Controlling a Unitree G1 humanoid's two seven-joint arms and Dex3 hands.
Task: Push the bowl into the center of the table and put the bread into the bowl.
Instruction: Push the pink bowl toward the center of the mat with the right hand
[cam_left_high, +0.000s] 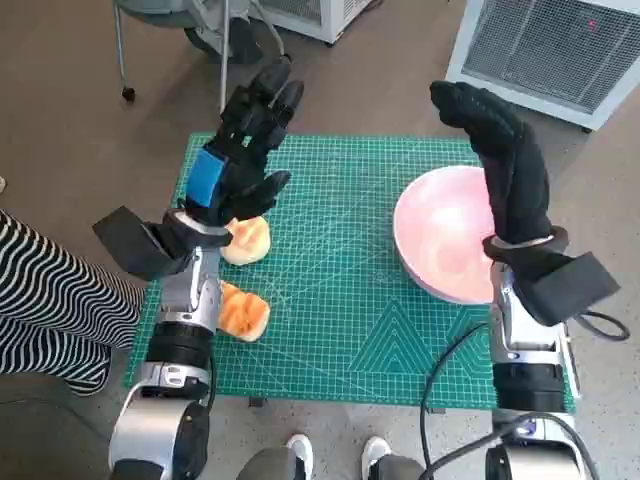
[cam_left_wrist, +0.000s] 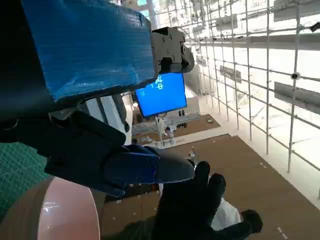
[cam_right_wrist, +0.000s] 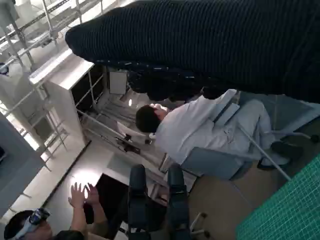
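We see our left hand (cam_left_high: 243, 150) raised above the green mat (cam_left_high: 340, 320) near its left edge, fingers spread and holding nothing. Two pieces of bread (cam_left_high: 246, 240) lie below it along that edge, one partly under the hand. Our right hand (cam_left_high: 505, 160) hangs over the pink bowl (cam_left_high: 440, 240) at the mat's right edge, fingers extended together, gripping nothing.
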